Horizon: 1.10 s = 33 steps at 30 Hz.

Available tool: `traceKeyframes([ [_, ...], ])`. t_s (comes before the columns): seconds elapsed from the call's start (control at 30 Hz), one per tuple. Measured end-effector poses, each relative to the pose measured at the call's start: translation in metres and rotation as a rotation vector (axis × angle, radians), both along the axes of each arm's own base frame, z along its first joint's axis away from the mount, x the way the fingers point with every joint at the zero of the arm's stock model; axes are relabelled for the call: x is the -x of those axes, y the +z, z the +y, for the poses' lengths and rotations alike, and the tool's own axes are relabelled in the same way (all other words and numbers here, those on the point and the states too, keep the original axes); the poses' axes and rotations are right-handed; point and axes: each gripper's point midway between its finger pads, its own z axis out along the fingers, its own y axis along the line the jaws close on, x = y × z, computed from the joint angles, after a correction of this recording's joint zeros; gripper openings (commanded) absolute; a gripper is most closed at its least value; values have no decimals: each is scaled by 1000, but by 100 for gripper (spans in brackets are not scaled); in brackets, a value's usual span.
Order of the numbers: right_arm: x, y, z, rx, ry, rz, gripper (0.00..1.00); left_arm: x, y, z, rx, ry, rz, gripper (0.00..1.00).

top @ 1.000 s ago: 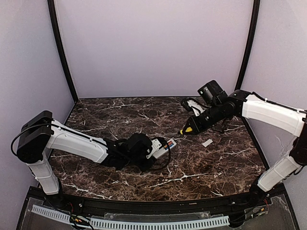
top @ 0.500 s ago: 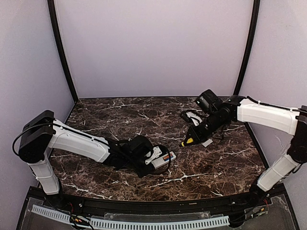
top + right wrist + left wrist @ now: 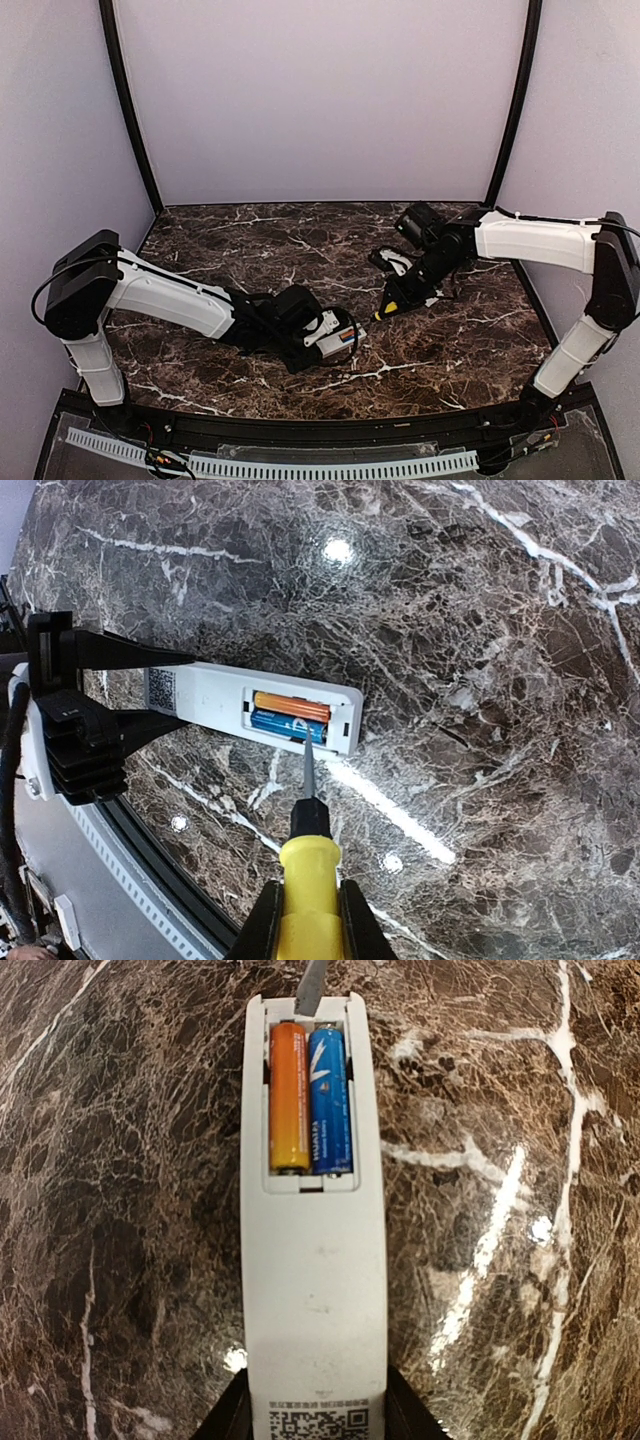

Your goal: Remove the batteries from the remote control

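Observation:
The white remote control (image 3: 313, 1290) lies flat on the marble table with its compartment open. Two batteries (image 3: 310, 1097), one showing orange and one blue, sit side by side inside. My left gripper (image 3: 315, 1415) is shut on the remote's code-mark end. In the top view the remote (image 3: 338, 333) is front centre, held by the left gripper (image 3: 320, 335). My right gripper (image 3: 309, 920) is shut on the yellow stick tool (image 3: 308, 880). The tool's thin grey blade (image 3: 307, 755) points at the blue battery (image 3: 285, 724) near the compartment's outer end. The right gripper (image 3: 405, 292) is just right of the remote.
The table's near edge with a black rail (image 3: 150, 850) runs close below the remote in the right wrist view. Black frame posts (image 3: 130, 110) stand at the back corners. Bare marble (image 3: 250, 240) lies behind the arms.
My right arm has moved down and slightly nearer, bringing the yellow tool's tip closer to the remote's open compartment. My left gripper has shifted the remote slightly nearer.

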Motion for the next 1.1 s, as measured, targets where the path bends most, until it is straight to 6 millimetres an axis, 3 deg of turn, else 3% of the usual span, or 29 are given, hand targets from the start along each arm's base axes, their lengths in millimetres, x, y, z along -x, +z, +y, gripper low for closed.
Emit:
traceKeyframes([
  [0.23,-1,-10,-1,26,0,12,0,-1,0,-1,-10,-8,-2,0],
  [1.1,-9,-8,-5,64,-7,-30,0,-2,0,0,-26,-13,-5,0],
])
